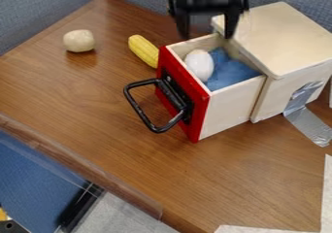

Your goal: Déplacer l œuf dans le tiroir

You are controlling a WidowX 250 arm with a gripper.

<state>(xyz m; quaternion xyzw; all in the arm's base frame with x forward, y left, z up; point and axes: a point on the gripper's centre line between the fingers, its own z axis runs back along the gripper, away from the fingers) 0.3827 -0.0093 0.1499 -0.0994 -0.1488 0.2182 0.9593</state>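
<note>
Camera view: your end effector [207,36] hangs, fingers apart, near the pulled-out drawer [230,106]; inside, you see the egg [199,65] beside blue cloth [229,74].

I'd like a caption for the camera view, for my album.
White egg beside blue cloth in an open, red-fronted drawer, with a black tool above.

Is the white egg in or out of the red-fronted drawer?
In. The white egg lies within the walls of the red-fronted wooden drawer, beside the crumpled blue cloth.
</note>
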